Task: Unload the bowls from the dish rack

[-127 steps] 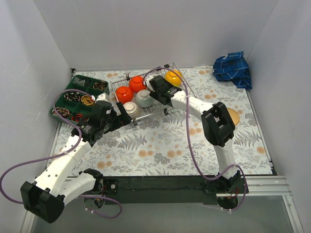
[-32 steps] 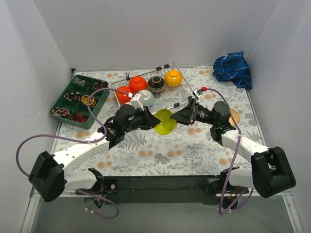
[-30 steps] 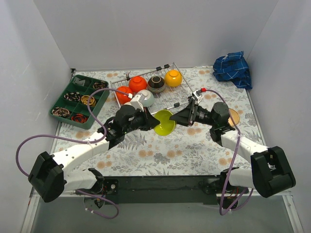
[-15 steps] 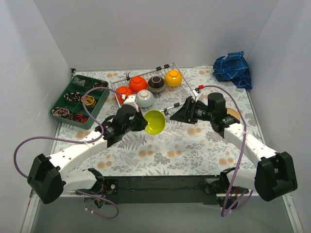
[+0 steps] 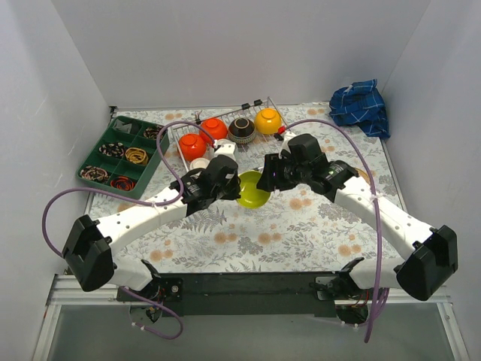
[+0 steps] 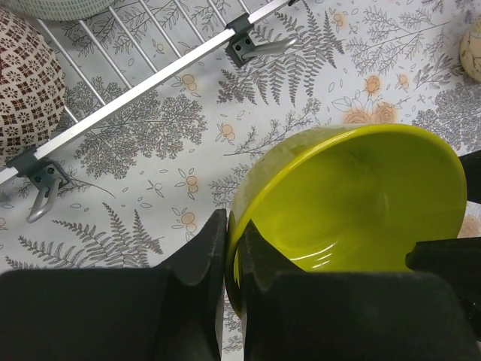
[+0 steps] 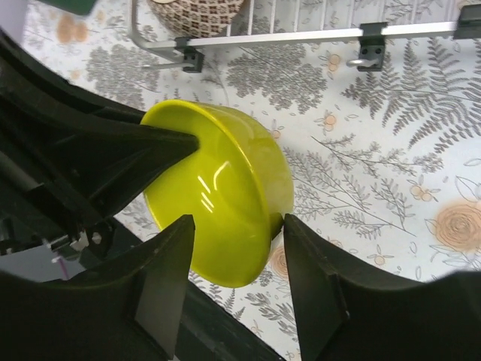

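A lime-green bowl [image 5: 252, 191] hangs tilted above the mat in front of the dish rack [image 5: 279, 129]. My left gripper [image 6: 233, 242] is shut on its rim, one finger inside and one outside. My right gripper [image 7: 237, 222] straddles the same bowl [image 7: 225, 203] from the other side, jaws wide. Its right finger [image 7: 308, 271] is at the outside of the bowl's wall and its left finger [image 7: 161, 278] sits close to the wall. In the rack stand two orange bowls [image 5: 194, 144], a dark brown bowl [image 5: 242, 129] and a yellow bowl [image 5: 268, 120]. A patterned bowl [image 6: 26, 83] shows at the rack's near rail.
A green compartment tray [image 5: 96, 156] of small items lies left of the rack. A blue cloth [image 5: 361, 107] is bunched at the back right corner. A tan round thing [image 6: 472, 49] lies on the mat to the right, under my right arm.
My right arm has swung in from the right and its jaws now sit round the lime bowl, narrower than half a second ago. The left gripper has kept its hold on the rim.
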Robot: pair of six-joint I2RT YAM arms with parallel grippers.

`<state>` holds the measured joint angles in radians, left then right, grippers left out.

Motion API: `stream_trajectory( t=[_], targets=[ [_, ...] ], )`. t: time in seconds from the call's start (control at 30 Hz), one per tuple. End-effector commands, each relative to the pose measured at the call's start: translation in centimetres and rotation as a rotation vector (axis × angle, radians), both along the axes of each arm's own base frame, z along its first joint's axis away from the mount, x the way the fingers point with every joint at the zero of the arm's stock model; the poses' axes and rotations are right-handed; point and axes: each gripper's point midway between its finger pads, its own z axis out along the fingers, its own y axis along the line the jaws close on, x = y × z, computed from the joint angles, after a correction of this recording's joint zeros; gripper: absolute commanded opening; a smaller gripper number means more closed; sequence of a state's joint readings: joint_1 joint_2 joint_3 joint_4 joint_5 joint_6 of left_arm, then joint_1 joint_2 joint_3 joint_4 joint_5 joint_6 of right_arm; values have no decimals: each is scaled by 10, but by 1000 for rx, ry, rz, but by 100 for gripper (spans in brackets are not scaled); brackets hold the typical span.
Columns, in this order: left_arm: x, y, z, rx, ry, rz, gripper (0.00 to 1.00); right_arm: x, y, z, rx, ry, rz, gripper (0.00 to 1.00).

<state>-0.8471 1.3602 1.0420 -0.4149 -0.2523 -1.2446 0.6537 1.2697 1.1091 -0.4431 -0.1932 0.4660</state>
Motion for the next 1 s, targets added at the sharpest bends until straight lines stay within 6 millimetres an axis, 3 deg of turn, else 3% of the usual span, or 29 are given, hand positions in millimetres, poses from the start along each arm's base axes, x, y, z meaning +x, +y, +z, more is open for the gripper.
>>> stream_trajectory(
  t=[0.0,0.2,0.33,0.43,0.47,0.53,0.73,0.83,0.97],
  targets=[
    [5,-2,24,11,-58,12,0,8,-12,-4,-152,-45,-70,56],
    [1,-9,27,23,-71,-11,0,12,-14,-19,-248,-54,-104,33],
    [-1,-10,26,32,-64,-16,0,16,-14,-24,-263,-48,-115,12],
    [0,-7,29,32,-71,-2,17,18,-20,-25,-287,-59,-140,1],
    [0,-5,30,33,-76,4,32,21,-24,-26,-304,-62,-155,1],
    [0,-4,34,28,-83,10,48,23,-31,-32,-328,-51,-163,1],
    [2,6,46,15,-112,45,86,38,-66,-46,-360,-10,-228,1],
    [7,13,51,1,-111,61,97,49,-92,-55,-368,23,-278,1],
    [19,34,58,-29,-107,105,98,63,-136,-66,-364,82,-374,1]
  ],
)
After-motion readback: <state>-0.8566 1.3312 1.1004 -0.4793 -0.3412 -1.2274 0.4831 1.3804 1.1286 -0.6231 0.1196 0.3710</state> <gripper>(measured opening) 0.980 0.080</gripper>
